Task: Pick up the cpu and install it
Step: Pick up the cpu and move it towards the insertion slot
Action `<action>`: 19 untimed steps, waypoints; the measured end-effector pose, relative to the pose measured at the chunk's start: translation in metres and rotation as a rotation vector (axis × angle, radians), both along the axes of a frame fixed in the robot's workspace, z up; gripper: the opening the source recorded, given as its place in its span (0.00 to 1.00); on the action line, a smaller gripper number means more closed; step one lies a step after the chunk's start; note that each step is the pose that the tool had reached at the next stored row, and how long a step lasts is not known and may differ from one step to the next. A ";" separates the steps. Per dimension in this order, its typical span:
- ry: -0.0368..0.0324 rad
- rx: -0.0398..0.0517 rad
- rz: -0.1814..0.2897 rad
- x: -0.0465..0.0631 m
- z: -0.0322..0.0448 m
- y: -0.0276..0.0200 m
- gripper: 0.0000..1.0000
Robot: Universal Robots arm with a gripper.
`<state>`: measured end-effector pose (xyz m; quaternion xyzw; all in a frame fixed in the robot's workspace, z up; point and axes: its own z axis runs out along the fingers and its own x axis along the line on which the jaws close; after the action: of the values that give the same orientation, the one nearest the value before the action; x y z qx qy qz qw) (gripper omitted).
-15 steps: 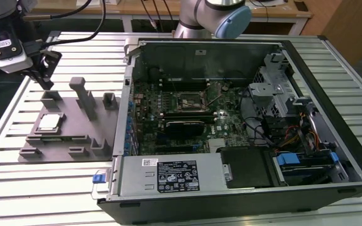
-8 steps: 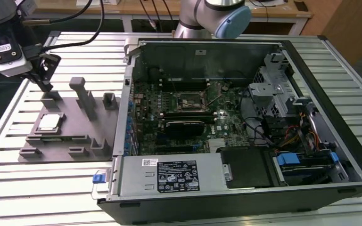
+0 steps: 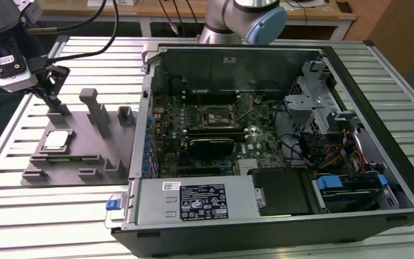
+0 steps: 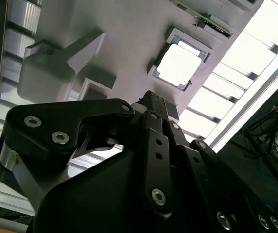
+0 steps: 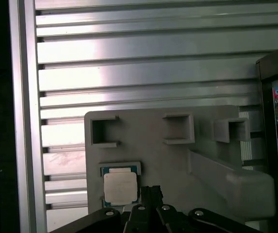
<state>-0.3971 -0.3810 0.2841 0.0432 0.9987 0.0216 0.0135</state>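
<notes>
Silvery-grey flat square cpu [image 5: 120, 188] sits in a pocket of the grey plastic fixture [image 5: 144, 145] on the slatted metal table [image 3: 20, 216], near empty black jaws pressed together; light, stiff, prob. fragile, so grip opp. edges gently.

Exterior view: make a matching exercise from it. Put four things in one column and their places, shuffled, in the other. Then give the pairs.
Things
1. cpu
2. gripper
3. socket
4. power supply

Places
a. over the grey fixture, close to the chip, holding nothing
b. in a corner of the computer case, with a label on top
c. lying in a recess of the fixture
d. in the middle of the green board, inside the case

Pairs: 1-c, 2-a, 3-d, 4-b
</notes>
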 end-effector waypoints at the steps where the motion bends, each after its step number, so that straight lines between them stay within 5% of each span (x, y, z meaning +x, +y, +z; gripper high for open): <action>1: 0.0001 -0.0001 0.000 0.000 -0.0011 0.0000 0.11; 19: -0.0001 0.0000 0.000 -0.018 -0.0226 -0.0010 0.11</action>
<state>-0.4147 -0.3820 0.2615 0.0432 0.9987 0.0216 0.0135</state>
